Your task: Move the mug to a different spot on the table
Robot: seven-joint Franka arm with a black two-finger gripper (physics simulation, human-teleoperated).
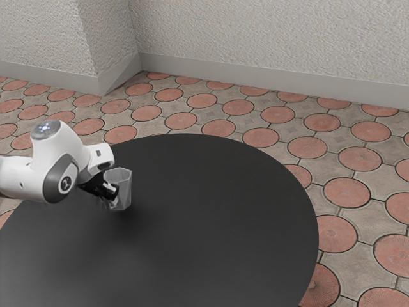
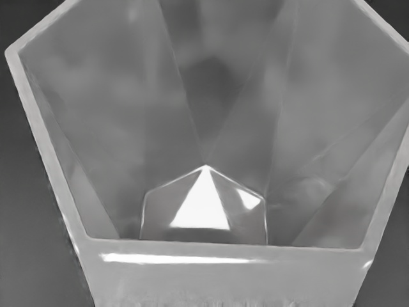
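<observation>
A grey, faceted mug (image 1: 121,189) stands upright near the black round table's (image 1: 211,217) edge, on the exterior view's left. My gripper (image 1: 111,190) comes in from that side, its black fingers clasping the mug at its side, below the rim, shut on it. A faint shadow lies on the table just under the mug. In the wrist view I look straight down into the mug (image 2: 204,128): its pale angular rim surrounds the opening and its bright five-sided bottom shows deep inside.
The dark tabletop stretches wide toward the exterior view's right and front, with nothing else standing on it. Around the table lies a tiled floor (image 1: 307,128), and white walls rise behind.
</observation>
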